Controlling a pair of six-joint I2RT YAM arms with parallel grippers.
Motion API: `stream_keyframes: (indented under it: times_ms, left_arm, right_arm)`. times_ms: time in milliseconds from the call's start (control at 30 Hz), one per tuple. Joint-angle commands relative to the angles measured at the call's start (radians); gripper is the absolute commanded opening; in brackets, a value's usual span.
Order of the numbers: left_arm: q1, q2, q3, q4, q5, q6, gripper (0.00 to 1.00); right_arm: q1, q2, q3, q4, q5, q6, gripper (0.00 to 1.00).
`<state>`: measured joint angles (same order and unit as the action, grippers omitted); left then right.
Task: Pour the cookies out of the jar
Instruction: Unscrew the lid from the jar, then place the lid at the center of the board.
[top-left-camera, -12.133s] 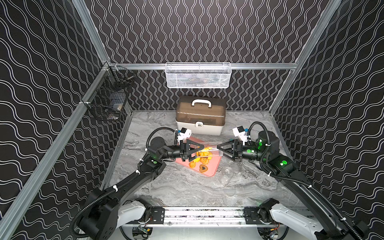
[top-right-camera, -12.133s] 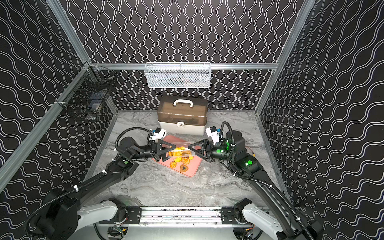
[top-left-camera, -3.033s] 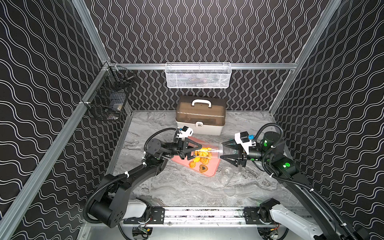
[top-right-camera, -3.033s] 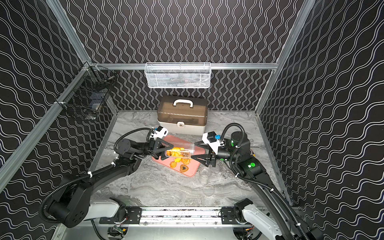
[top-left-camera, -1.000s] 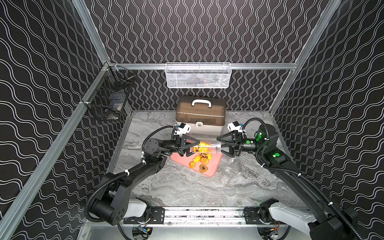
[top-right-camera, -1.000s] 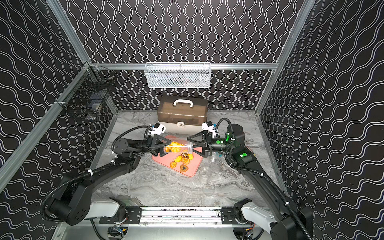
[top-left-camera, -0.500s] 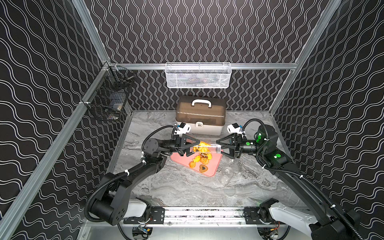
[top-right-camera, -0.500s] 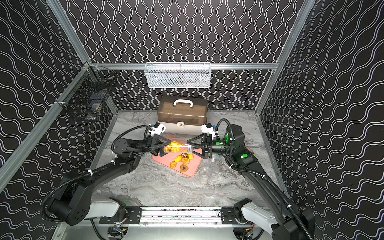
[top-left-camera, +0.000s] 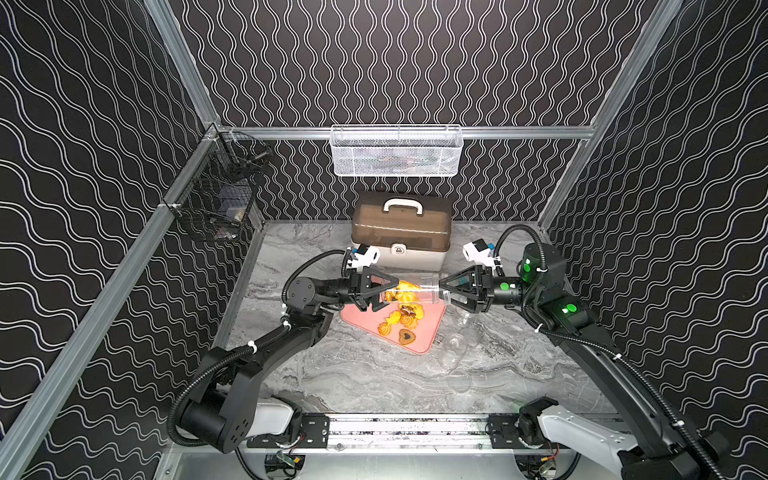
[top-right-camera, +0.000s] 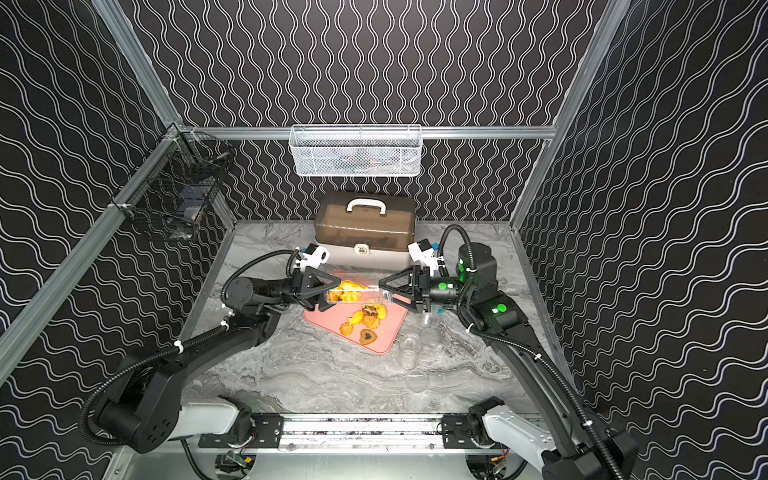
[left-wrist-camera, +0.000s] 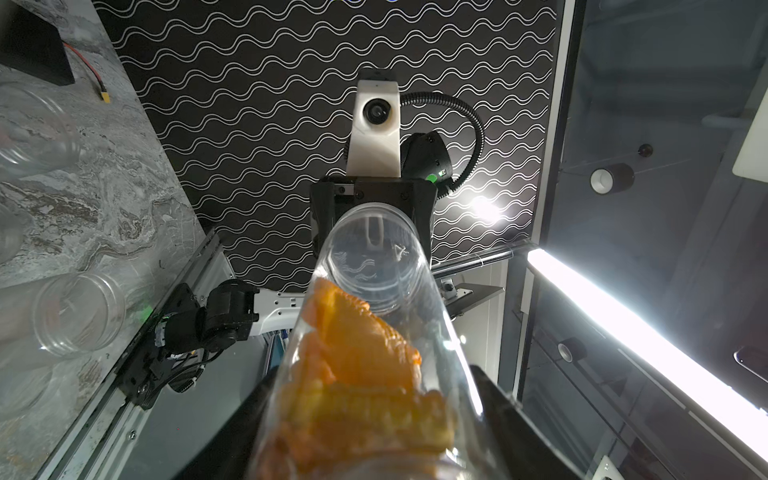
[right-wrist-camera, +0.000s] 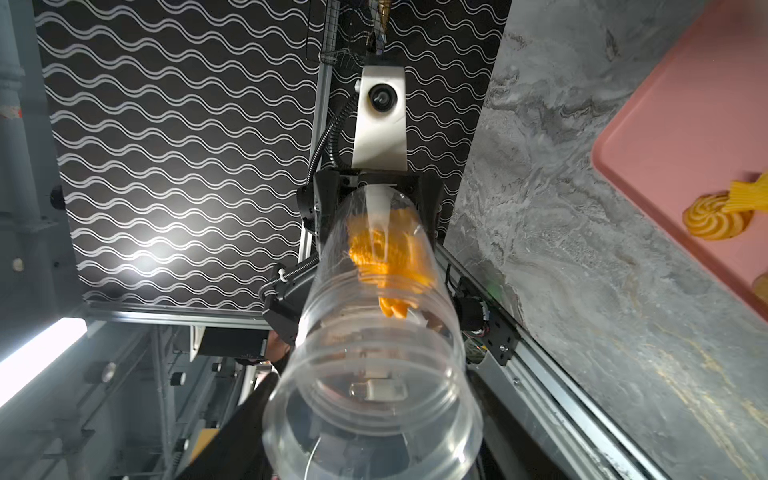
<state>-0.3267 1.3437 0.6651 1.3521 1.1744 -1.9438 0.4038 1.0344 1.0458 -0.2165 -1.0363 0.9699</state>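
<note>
We log the left hand (top-left-camera: 383, 296) partly closed on the base end of the clear cylindrical plastic jar (top-left-camera: 428, 291), the right hand (top-left-camera: 443, 290) also partly closed on its mouth rim, it seems. The jar hangs level above the pink rectangular plastic tray (top-left-camera: 428, 329), small orange-yellow and brown cookies (top-left-camera: 401, 291) bunched at its base end, others on the tray. Risk, we judge: the mouth sits over the tray's edge, so tilting could spill cookies onto the grey marbled bench (top-left-camera: 365, 374).

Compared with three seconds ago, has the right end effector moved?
Yes. The right end effector has risen a little, and now meets the clear jar at its mouth, over the pink tray.
</note>
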Motion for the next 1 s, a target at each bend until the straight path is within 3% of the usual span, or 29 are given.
stream_keyframes:
  times_ms: [0, 100, 233, 400, 700, 833, 967]
  left_arm:
    - [0.004, -0.001, 0.001, 0.021, 0.025, -0.026, 0.65]
    - [0.006, -0.003, -0.002, 0.017, 0.025, -0.023, 0.65]
    - [0.012, -0.005, -0.007, 0.011, 0.025, -0.018, 0.65]
    - [0.021, 0.001, -0.012, -0.005, 0.024, 0.001, 0.65]
    - [0.049, 0.000, -0.022, -0.114, 0.013, 0.091, 0.65]
    - [0.055, -0.023, -0.023, -0.248, 0.014, 0.190, 0.65]
    - [0.062, -0.055, -0.018, -0.399, 0.013, 0.293, 0.65]
  right_arm:
    - [-0.008, -0.008, 0.010, -0.037, -0.018, -0.138, 0.55]
    - [-0.013, -0.007, 0.013, -0.071, 0.004, -0.168, 0.61]
    - [-0.040, 0.004, 0.079, -0.314, 0.097, -0.301, 0.65]
    - [-0.070, -0.008, 0.161, -0.626, 0.314, -0.429, 0.66]
    - [-0.072, -0.129, 0.104, -0.889, 0.724, -0.395, 0.65]
    - [-0.072, -0.186, 0.016, -0.888, 0.730, -0.353, 0.64]
    - [-0.071, -0.214, -0.042, -0.845, 0.607, -0.334, 0.63]
